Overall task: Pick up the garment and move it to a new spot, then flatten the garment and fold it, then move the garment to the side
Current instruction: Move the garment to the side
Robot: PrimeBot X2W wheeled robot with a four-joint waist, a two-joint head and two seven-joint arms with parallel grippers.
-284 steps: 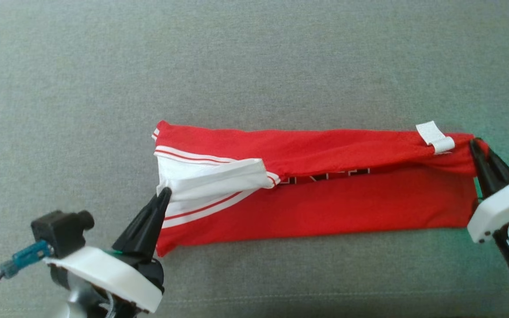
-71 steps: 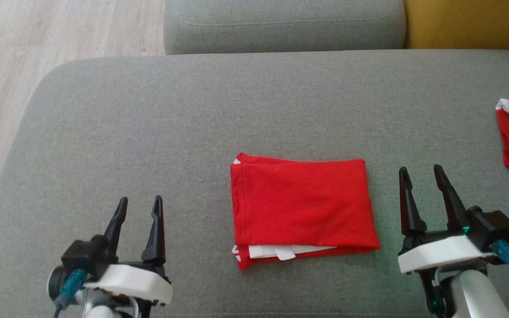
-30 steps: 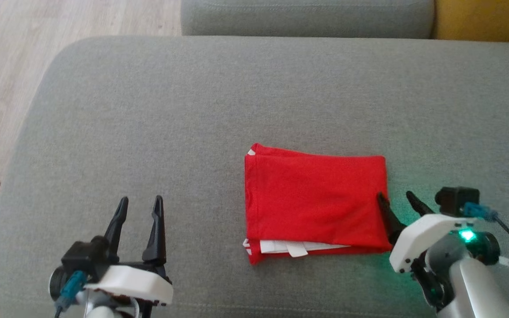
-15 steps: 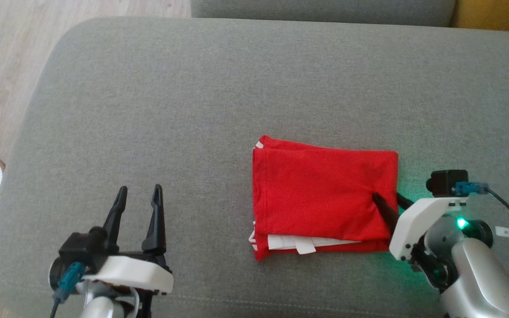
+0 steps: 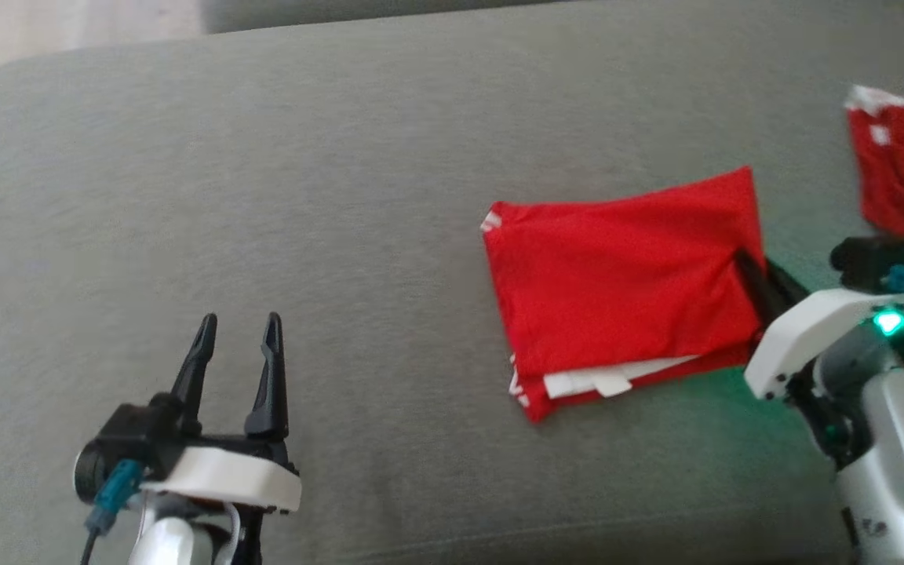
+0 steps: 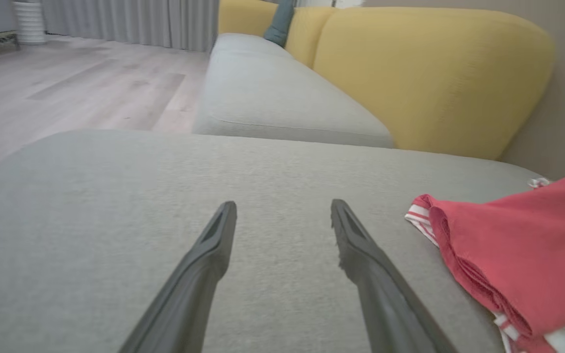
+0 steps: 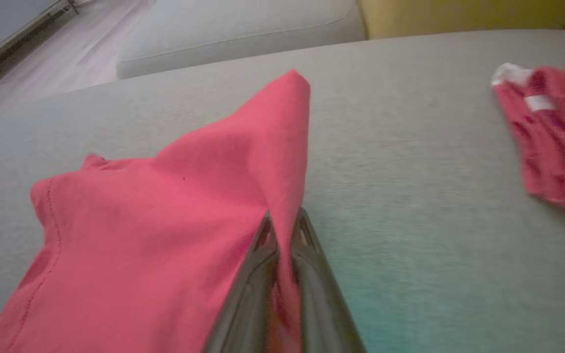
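Grey sofa [image 5: 342, 196] carries everything: my left claw [image 5: 239, 318] hovers spread and empty, the folded red garment [image 5: 617, 275] lies right of centre, and my right claw [image 5: 744, 259] pinches its right edge. Folding looks done; moving it aside remains.

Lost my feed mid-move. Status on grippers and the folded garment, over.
Right gripper shut on folded red garment, right edge raised. Left gripper open, empty, over grey cushion. Second red garment far right on cushion, apart from the grip.
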